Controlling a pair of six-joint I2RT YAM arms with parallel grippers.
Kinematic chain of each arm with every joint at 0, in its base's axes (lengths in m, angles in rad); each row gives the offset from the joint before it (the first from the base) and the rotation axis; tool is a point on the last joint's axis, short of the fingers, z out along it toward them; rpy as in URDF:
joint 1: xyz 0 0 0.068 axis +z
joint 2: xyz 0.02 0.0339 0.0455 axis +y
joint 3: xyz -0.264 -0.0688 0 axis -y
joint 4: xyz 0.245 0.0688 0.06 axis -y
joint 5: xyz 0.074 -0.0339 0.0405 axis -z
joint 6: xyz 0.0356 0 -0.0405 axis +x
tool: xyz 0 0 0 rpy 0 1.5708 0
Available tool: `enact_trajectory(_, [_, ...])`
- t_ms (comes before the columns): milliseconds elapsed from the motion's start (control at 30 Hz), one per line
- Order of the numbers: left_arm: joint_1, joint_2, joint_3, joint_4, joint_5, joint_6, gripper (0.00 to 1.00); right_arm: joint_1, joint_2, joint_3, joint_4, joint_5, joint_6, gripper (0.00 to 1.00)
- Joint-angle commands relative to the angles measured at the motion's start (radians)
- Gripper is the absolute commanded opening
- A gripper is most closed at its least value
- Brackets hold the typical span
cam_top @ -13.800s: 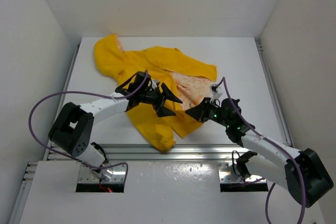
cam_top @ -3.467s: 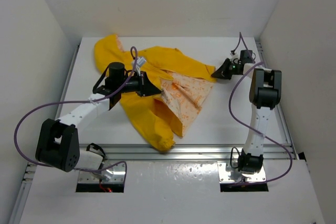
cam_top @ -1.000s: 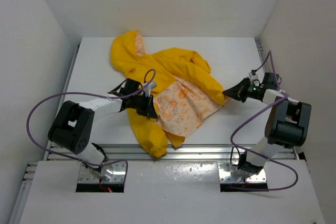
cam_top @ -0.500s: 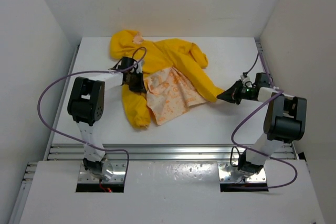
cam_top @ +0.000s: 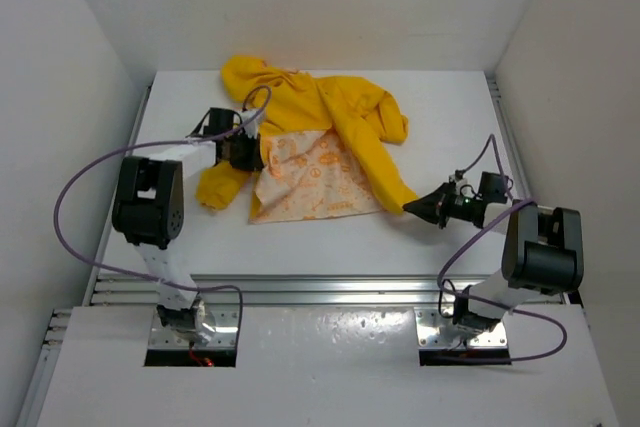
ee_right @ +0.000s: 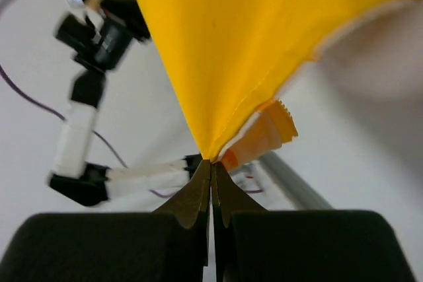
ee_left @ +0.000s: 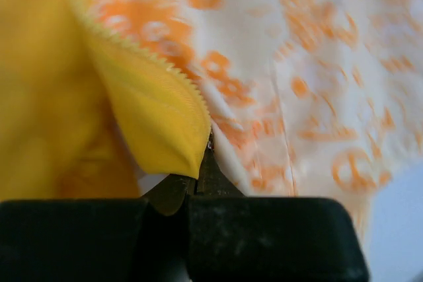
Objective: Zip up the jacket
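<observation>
The yellow jacket (cam_top: 345, 112) lies open at the back middle of the table, its cream lining with orange print (cam_top: 310, 177) facing up. My left gripper (cam_top: 250, 152) is shut on the left front edge; in the left wrist view the tips (ee_left: 201, 163) pinch a yellow fold (ee_left: 155, 123) edged with zipper teeth (ee_left: 142, 54). My right gripper (cam_top: 410, 207) is shut on the lower right corner of the jacket, pulled out to a point. In the right wrist view the tips (ee_right: 211, 162) clamp the yellow cloth (ee_right: 264, 31).
The white table (cam_top: 450, 117) is boxed in by white walls on three sides. A metal rail (cam_top: 320, 287) runs along its near edge. Purple cables (cam_top: 75, 197) loop off both arms. The left arm (ee_right: 79, 123) shows beyond the cloth in the right wrist view.
The jacket has turned and spread, so the lining lies flatter and wider. My right gripper drew its corner nearer and to the left. The left sleeve has swung out to the left.
</observation>
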Motion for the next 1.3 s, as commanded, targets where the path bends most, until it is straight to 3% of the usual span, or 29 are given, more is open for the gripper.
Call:
enact_trajectory(0, [-0.052,-0.220,-0.185,-0.029,0.254,0.196,0.00,-0.034,-0.055,-0.100,0.301,-0.082,0.325,0.00])
enact_trajectory(133, [-0.132,-0.426,-0.321,-0.040,0.222,0.249,0.00,-0.144,-0.097,-0.074,0.346,-0.062,0.335,0.00])
enact_trajectory(300, [-0.181,-0.461,-0.342,-0.040,0.188,0.185,0.00,-0.209,-0.074,0.006,0.466,-0.009,0.324,0.00])
enact_trajectory(333, [-0.196,-0.452,-0.333,-0.040,0.188,0.185,0.00,-0.209,-0.080,0.015,0.392,-0.001,0.300,0.00])
enact_trajectory(367, [-0.196,-0.439,-0.333,-0.040,0.179,0.171,0.00,-0.209,-0.093,0.045,0.335,0.028,0.148,0.00])
enact_trajectory(433, [-0.210,-0.429,-0.324,-0.031,0.170,0.153,0.00,-0.207,-0.109,0.122,0.065,0.042,-0.095,0.27])
enact_trajectory(467, [-0.219,-0.429,-0.324,-0.031,0.170,0.142,0.00,-0.206,-0.121,0.153,-0.226,0.094,-0.177,0.31])
enact_trajectory(500, [-0.219,-0.429,-0.315,-0.020,0.159,0.133,0.00,-0.207,-0.121,0.221,-0.302,0.110,-0.369,0.36])
enact_trajectory(567, [-0.228,-0.429,-0.315,-0.009,0.159,0.133,0.00,-0.216,-0.136,0.262,-0.468,0.128,-0.466,0.44])
enact_trajectory(600, [-0.229,-0.429,-0.315,-0.009,0.159,0.122,0.00,-0.221,-0.150,0.291,-0.509,0.136,-0.598,0.49])
enact_trajectory(700, [-0.229,-0.420,-0.315,0.000,0.159,0.113,0.00,-0.227,-0.188,0.355,-0.681,0.146,-0.795,0.55])
enact_trajectory(767, [-0.229,-0.429,-0.315,0.000,0.136,0.104,0.00,-0.200,-0.215,0.435,-0.765,0.186,-1.021,0.67])
enact_trajectory(867, [-0.247,-0.441,-0.315,0.000,0.099,0.093,0.00,-0.037,-0.276,0.532,-0.931,0.347,-1.321,0.69])
enact_trajectory(967, [-0.247,-0.466,-0.315,0.009,0.043,0.047,0.00,0.176,-0.386,0.476,-0.904,0.528,-1.430,0.74])
enact_trajectory(1067, [-0.247,-0.493,-0.347,0.009,0.030,0.009,0.00,0.448,-0.439,0.437,-0.918,0.672,-1.455,0.75])
enact_trajectory(1100, [-0.247,-0.513,-0.367,0.009,0.004,0.009,0.00,0.495,-0.440,0.423,-0.919,0.805,-1.449,0.75])
enact_trajectory(1167, [-0.247,-0.523,-0.379,0.009,0.004,-0.005,0.00,0.639,-0.422,0.374,-0.890,0.896,-1.433,0.75])
enact_trajectory(1267, [-0.247,-0.566,-0.399,0.018,-0.016,-0.017,0.00,0.745,-0.376,0.351,-0.839,1.100,-1.422,0.75])
